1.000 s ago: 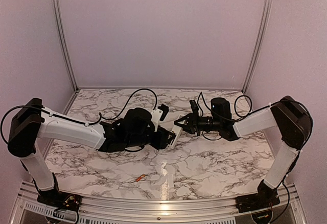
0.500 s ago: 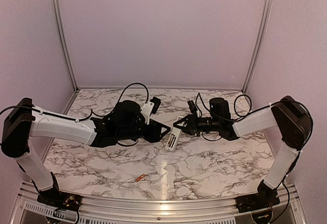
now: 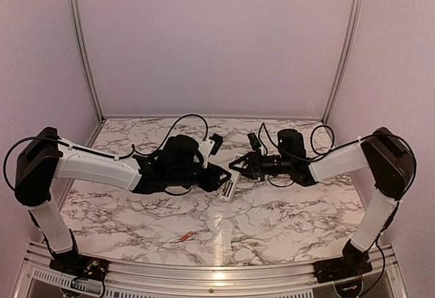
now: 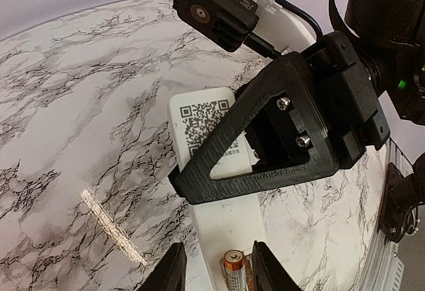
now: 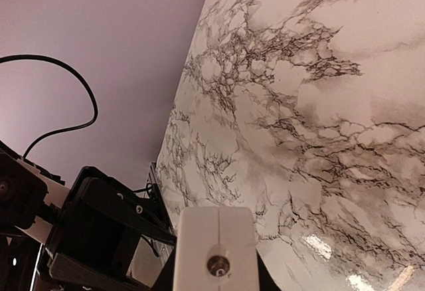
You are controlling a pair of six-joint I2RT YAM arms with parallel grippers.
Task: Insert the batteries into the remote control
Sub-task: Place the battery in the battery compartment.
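The white remote control (image 3: 229, 185) is held off the table at mid-table, back side up with a QR label (image 4: 206, 121). My right gripper (image 3: 238, 165) is shut on its far part; one black triangular finger (image 4: 265, 155) crosses it. The right wrist view shows only the remote's end face (image 5: 214, 248) in that gripper (image 5: 214, 274). My left gripper (image 3: 221, 175) is open, its fingers (image 4: 171, 272) either side of the remote's near end (image 4: 216, 274). An orange battery (image 4: 234, 271) lies in the open compartment between them. Another battery (image 3: 185, 237) lies on the table near the front.
The marble table (image 3: 299, 209) is walled by lilac panels at the back and sides. A metal rail (image 3: 204, 276) runs along the near edge. Black cables (image 3: 183, 124) loop over both arms. The right wrist's camera block (image 4: 216, 12) hangs close above the remote.
Half a second ago my left gripper had drawn back to the left, away from the remote. It has moved right again and now straddles the remote's near end. The right gripper has barely moved.
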